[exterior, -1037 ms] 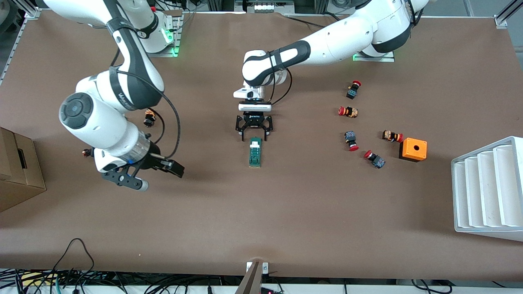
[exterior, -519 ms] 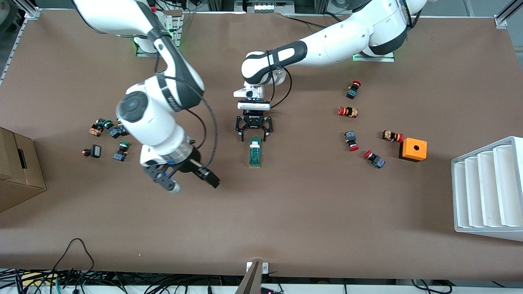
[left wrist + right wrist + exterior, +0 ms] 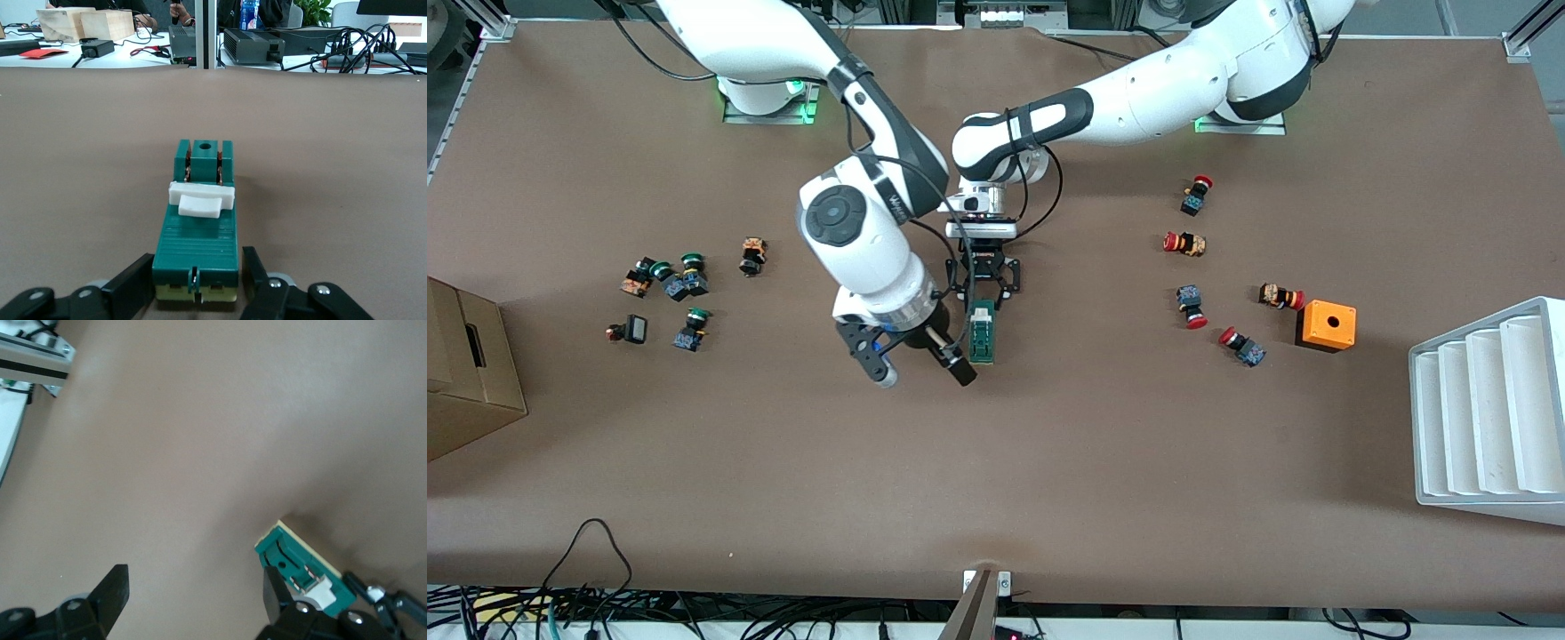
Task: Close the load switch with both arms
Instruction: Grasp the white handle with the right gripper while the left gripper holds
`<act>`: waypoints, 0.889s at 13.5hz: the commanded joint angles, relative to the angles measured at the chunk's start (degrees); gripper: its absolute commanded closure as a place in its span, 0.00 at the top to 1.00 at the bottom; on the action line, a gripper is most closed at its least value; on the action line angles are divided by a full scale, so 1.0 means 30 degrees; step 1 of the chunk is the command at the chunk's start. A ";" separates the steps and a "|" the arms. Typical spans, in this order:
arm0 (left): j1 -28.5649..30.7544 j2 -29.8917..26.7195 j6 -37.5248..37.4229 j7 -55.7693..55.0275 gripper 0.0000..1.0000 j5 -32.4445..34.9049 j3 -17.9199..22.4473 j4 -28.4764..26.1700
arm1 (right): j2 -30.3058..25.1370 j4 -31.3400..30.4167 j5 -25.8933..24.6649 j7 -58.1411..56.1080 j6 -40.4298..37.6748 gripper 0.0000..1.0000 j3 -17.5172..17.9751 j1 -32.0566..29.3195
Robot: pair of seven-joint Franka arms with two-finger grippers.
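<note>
— Brown table (image 3: 1103, 444), mid-span: load switch (image 3: 983, 332) lies flat. Status?

— My left gripper (image 3: 195, 283) is closing on its end farthest from the camera; my right gripper (image 3: 916, 360), fingers spread, hovers alongside (nothing held). White slider (image 3: 201, 199) not yet pushed, I judge.

I can read almost no text. On my right arm (image 3: 889, 200) a black band carries white letters, perhaps a brand name, but I cannot make them out here clearly.
</note>
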 commanded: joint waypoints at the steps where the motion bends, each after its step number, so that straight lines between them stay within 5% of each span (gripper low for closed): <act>1: -0.0098 0.0826 0.0621 0.0154 0.24 0.0385 0.0152 0.0603 | 0.0148 -0.0241 0.0170 0.1767 0.0108 0.78 -0.0156 0.0136; 6: -0.0098 0.0826 0.0621 0.0212 0.14 0.0326 0.0122 0.0661 | 0.0176 -0.1501 0.0022 0.3439 0.0399 0.67 0.0019 0.0546; 12: -0.0068 0.0826 0.0621 0.0212 0.14 0.0326 0.0122 0.0691 | 0.0351 -0.3292 -0.0036 0.4757 0.2130 0.58 0.0429 0.1014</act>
